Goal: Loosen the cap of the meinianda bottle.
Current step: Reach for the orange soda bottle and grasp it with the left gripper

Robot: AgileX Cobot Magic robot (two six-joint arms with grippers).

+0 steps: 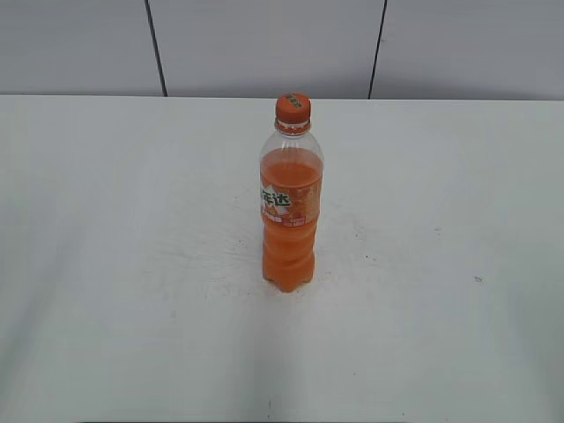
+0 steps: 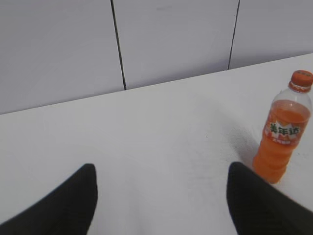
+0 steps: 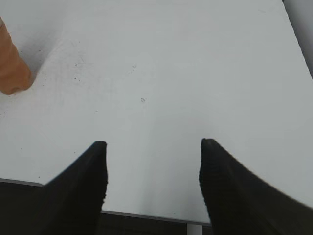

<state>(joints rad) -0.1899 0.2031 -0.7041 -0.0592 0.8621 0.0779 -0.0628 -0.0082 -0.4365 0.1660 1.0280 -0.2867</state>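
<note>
The meinianda bottle [image 1: 290, 211] stands upright in the middle of the white table, with orange drink, an orange label and green characters. Its orange cap [image 1: 293, 107] sits on the neck. In the left wrist view the bottle [image 2: 282, 142] and cap [image 2: 301, 78] are at the far right, ahead of my left gripper [image 2: 161, 171], which is open and empty. In the right wrist view only the bottle's base [image 3: 11, 63] shows at the left edge. My right gripper [image 3: 152, 144] is open and empty, over the table's near edge. Neither gripper shows in the exterior view.
The white table [image 1: 132, 264] has small dark specks around the bottle. A grey panelled wall [image 1: 264, 44] runs behind it. The table's near edge [image 3: 146, 214] shows under the right gripper.
</note>
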